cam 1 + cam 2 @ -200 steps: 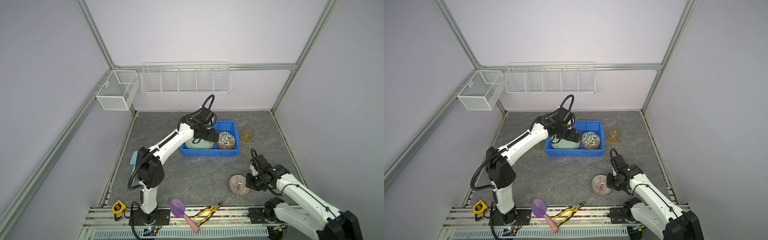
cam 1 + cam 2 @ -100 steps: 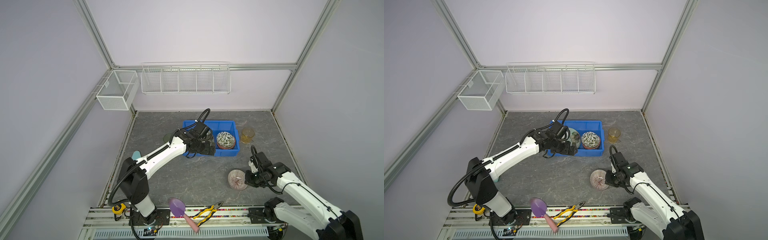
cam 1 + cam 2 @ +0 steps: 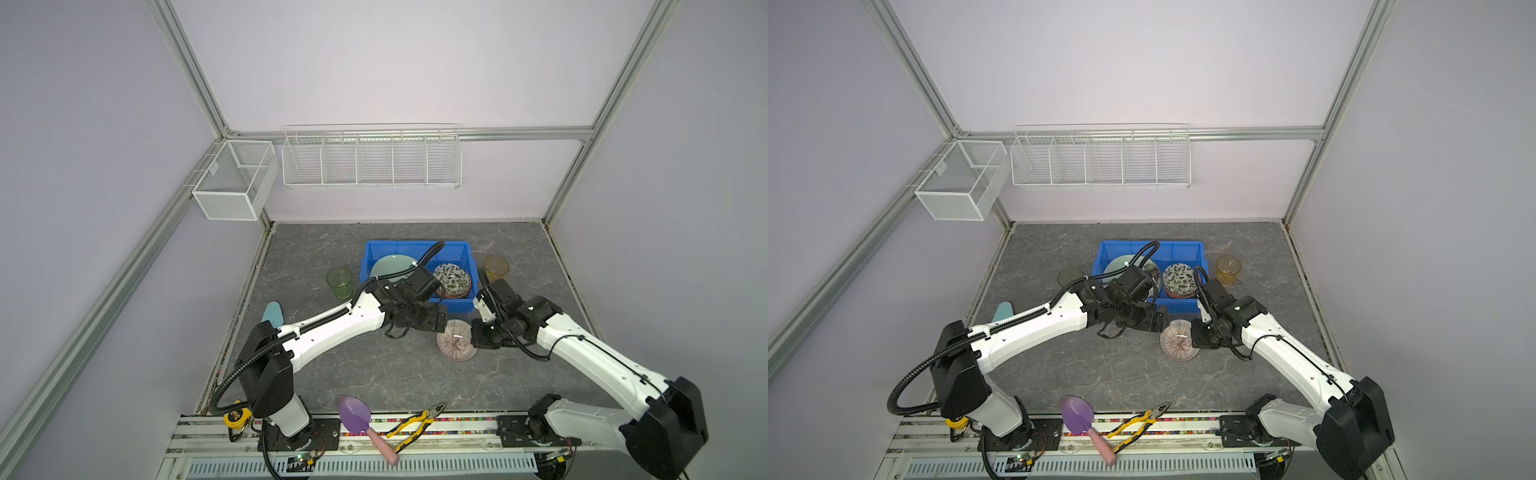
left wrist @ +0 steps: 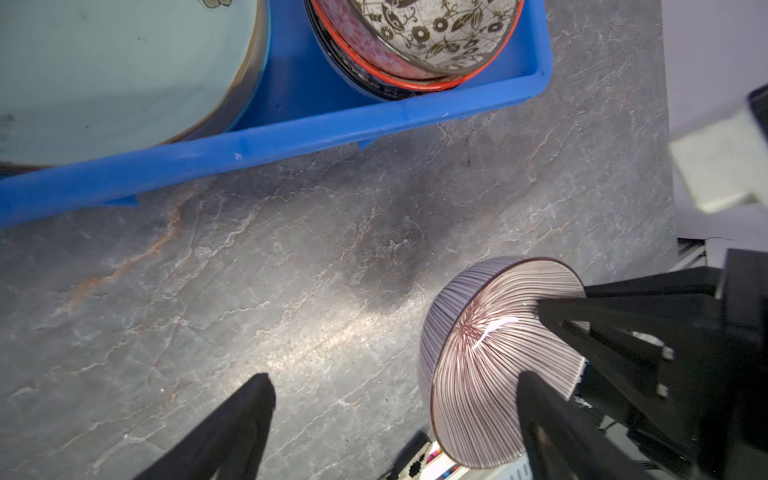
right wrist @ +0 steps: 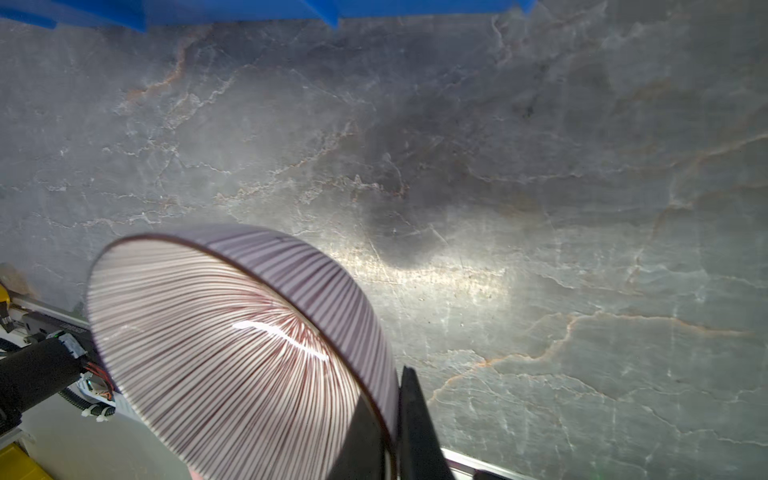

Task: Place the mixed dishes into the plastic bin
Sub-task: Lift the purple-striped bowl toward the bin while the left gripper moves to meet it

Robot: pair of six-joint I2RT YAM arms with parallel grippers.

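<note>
See right gripper [image 5: 392, 419] pinched shut on rim of pink-striped bowl [image 3: 456, 345], bowl tilted steeply, outside blue plastic bin [image 4: 291, 137], just before its front wall. Note left gripper [image 4: 392, 380] spread wide, holding nothing, one finger just beside that bowl. Find pale green plate [image 3: 388, 266] and leaf bowl [image 3: 452, 278] inside bin. Log green tumbler [image 3: 339, 281] left of bin, amber tumbler [image 3: 496, 268] right, both outside.

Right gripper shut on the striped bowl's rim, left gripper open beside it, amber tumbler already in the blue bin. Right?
Not quite. The amber tumbler isn't in the blue bin; it stands on the table just outside the bin's right-hand wall, as both top views show. The rest holds: right gripper shut on the striped bowl rim, left gripper open beside it.
</note>
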